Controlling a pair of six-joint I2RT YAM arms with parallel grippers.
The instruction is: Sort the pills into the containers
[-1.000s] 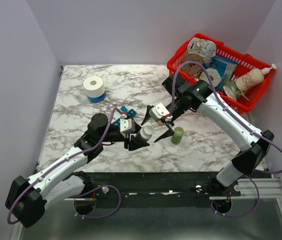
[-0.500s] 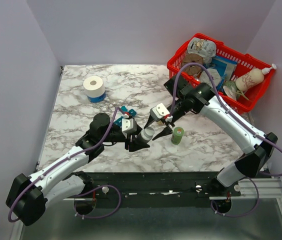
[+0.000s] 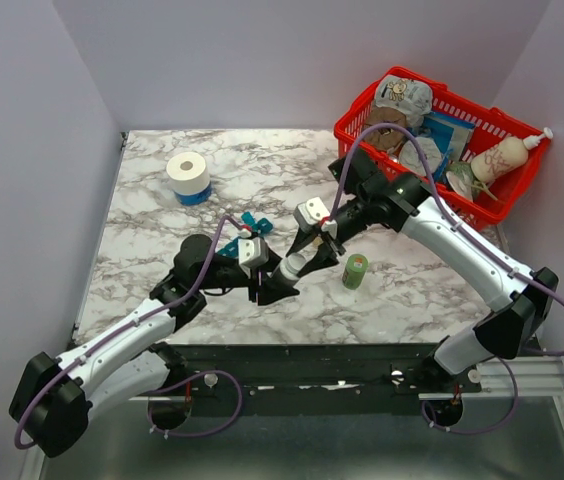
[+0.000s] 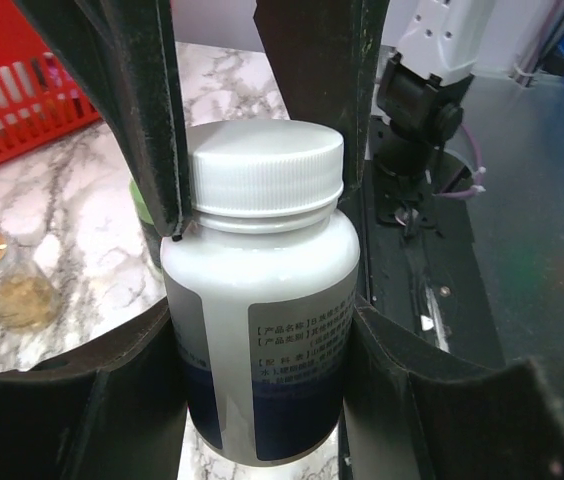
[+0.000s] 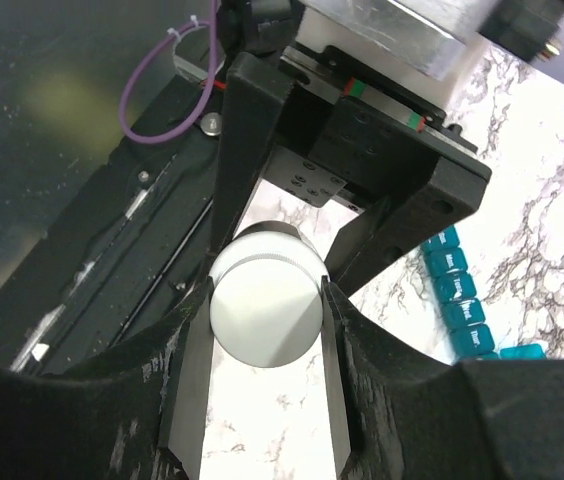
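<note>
Your right pincer (image 5: 266, 300) pinches the white cap (image 4: 267, 165) from both sides, while your left pincer (image 3: 268, 284) clamps the bottle (image 4: 262, 320) round its body. The bottle's long axis runs from the left pincer up and right into the right one, so I'd twist about that line. The organiser (image 3: 254, 222) lies on the desk (image 3: 422, 290) just far-left of the bottle, nearer your left arm.
</note>
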